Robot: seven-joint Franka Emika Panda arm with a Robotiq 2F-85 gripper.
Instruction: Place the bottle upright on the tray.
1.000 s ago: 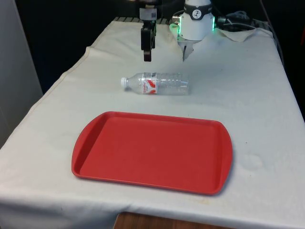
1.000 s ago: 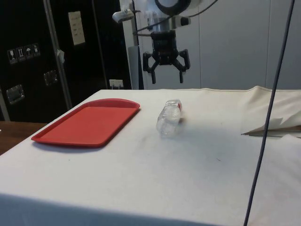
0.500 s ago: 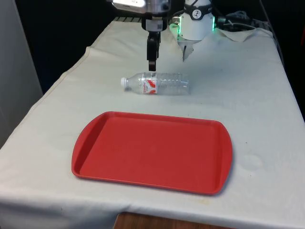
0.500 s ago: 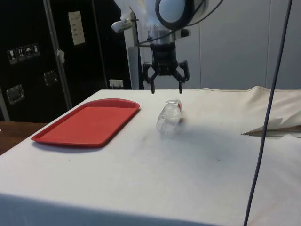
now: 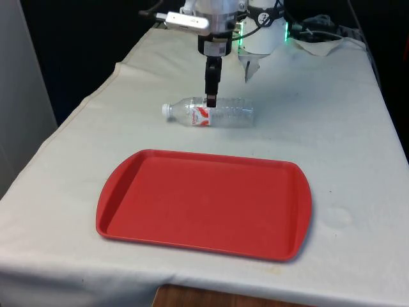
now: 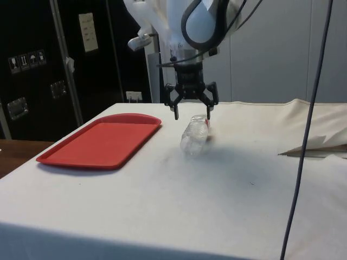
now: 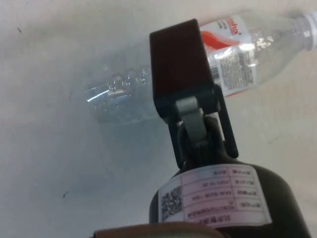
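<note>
On the white-clothed surface (image 5: 332, 141), a clear bottle (image 5: 214, 112) lying on its side, white cap toward the front view's left, red-and-white label near the neck. Between it and the near edge, an empty red tray (image 5: 204, 203), apart from the bottle. Directly above the bottle's middle, the black end effector (image 6: 192, 112), fingers spread wide to either side of the body, not yet touching, holding nothing.
</note>
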